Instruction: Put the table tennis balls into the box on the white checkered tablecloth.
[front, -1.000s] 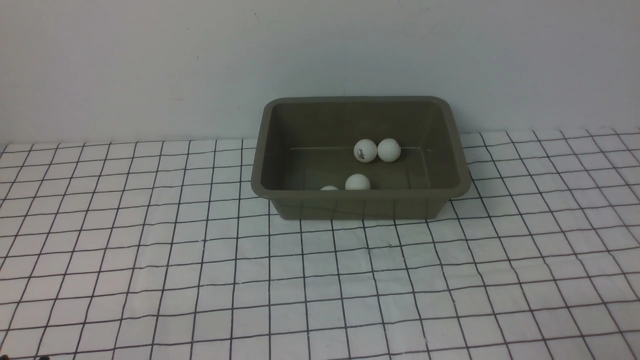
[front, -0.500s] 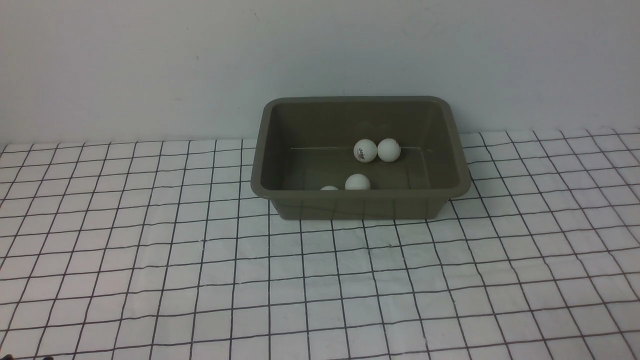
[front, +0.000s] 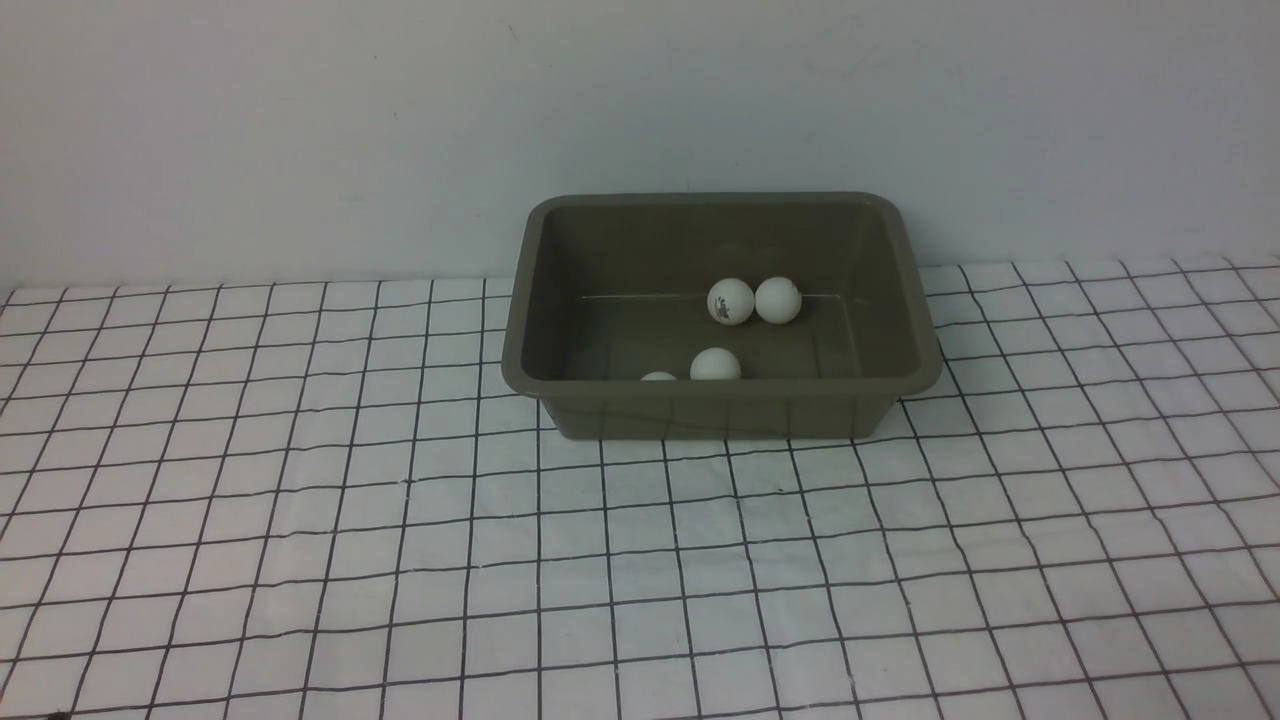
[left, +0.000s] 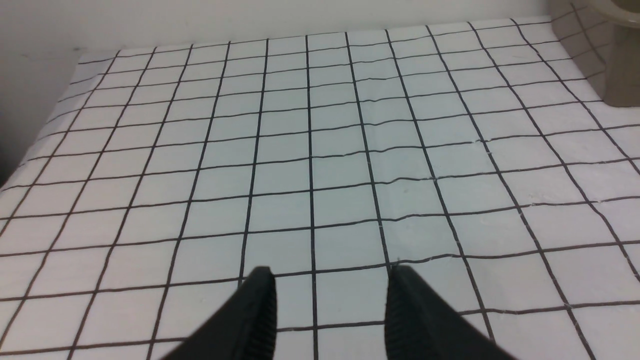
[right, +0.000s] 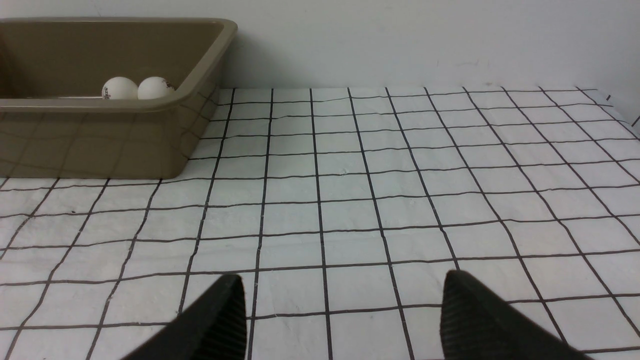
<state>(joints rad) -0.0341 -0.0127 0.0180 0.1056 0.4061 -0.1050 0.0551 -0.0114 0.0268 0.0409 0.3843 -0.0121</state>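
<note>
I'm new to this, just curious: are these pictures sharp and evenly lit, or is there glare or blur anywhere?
Front view: soft even light, faint shadow under the box. Right wrist view: the tablecloth grid reflects in the glossy box wall. Left wrist view: bluish tint; near fingers slightly blurred.

Even, soft light fills all three views — no glare, no hard shadows. The box (front: 720, 410) casts only a faint shadow on the white checkered tablecloth (front: 400, 560). The front view is slightly soft; wrist views look sharp, though the near fingertips (right: 220, 320) blur — grid lines bow slightly.
</note>
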